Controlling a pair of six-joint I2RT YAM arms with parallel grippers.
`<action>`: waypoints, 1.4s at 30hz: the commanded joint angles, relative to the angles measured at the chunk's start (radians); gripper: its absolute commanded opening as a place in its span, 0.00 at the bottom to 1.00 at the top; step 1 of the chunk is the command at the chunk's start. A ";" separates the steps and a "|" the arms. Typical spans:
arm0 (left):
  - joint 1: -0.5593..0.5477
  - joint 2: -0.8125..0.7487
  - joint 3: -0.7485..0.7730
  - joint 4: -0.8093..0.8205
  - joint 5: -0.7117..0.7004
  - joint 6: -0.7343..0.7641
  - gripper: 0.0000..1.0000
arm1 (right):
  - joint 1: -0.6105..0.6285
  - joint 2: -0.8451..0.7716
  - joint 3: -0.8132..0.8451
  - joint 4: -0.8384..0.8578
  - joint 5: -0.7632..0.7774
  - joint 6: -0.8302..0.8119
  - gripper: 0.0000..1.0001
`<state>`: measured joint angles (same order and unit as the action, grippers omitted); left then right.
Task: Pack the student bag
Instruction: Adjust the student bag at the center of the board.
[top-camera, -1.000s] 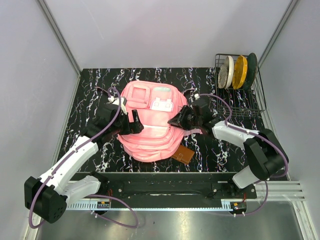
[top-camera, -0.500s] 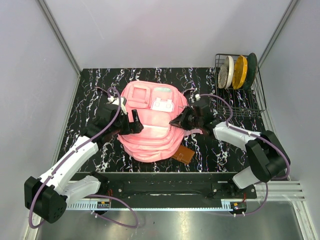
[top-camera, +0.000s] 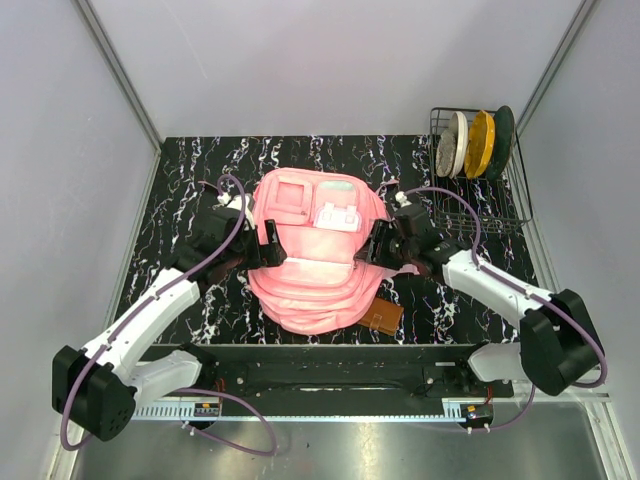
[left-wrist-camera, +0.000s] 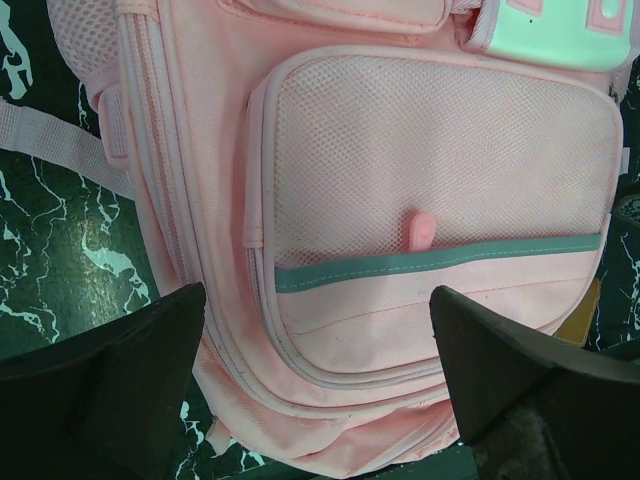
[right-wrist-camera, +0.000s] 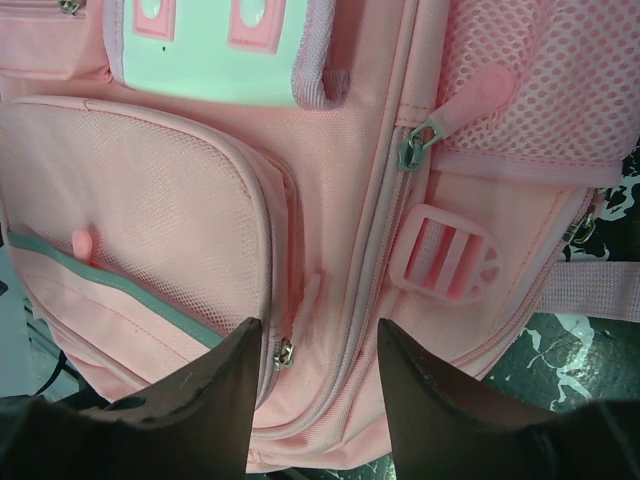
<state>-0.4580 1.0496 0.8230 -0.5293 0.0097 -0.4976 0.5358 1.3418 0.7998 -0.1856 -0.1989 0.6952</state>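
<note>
**Spotter:** Your left gripper (left-wrist-camera: 315, 300) stands wide open, with one finger to the left of the mesh pocket (left-wrist-camera: 430, 160) on the student bag (top-camera: 310, 285) and the other over the pocket. Only fabric shows between them.

**Second:** Is it touching the bag?

**Spotter:** You cannot tell from the wrist view. From the top view it sits at the bag's left edge, pointing inward.

**Second:** And your right gripper (right-wrist-camera: 318, 340)?

**Spotter:** It is parted more narrowly than the left. The gap lies over the long zip seam on the bag's right side. A small metal zip pull (right-wrist-camera: 284, 353) sits just beside one finger, and nothing is visibly pinched.

**Second:** Where does the bag lie?

**Spotter:** It lies flat, front up, in the middle of the black marbled table (top-camera: 180, 170), between your two grippers. The mint-faced pocket (right-wrist-camera: 200, 50) is toward the far side. Below it, a grey-green stripe (left-wrist-camera: 430, 262) crosses the mesh pocket. On the right flank you can see a pink buckle (right-wrist-camera: 445, 262) and a second zip pull (right-wrist-camera: 412, 148) with a pink tab.

**Second:** Anything else on the table?

**Spotter:** A brown flat thing (top-camera: 385, 318) lies against the bag's near right corner. You cannot tell whether it reaches under the bag. A wire rack (top-camera: 490, 215) stands in the far right corner, well apart from the bag. It holds a white plate (top-camera: 455, 143), a yellow plate (top-camera: 482, 143) and a dark plate (top-camera: 503, 135), all on edge.
</note>
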 joint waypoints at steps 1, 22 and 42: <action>-0.004 0.001 0.019 0.029 -0.016 0.010 0.99 | -0.003 -0.038 0.029 -0.061 0.033 -0.077 0.56; -0.034 -0.485 -0.392 0.018 -0.103 -0.536 0.99 | -0.003 0.085 0.095 0.126 -0.154 0.063 0.78; -0.034 -0.281 -0.458 0.275 -0.108 -0.492 0.99 | -0.155 0.454 0.535 0.044 -0.195 -0.088 0.90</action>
<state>-0.4900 0.7746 0.3702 -0.3229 -0.1013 -1.0115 0.3801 1.6802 1.2495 -0.1585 -0.2855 0.6239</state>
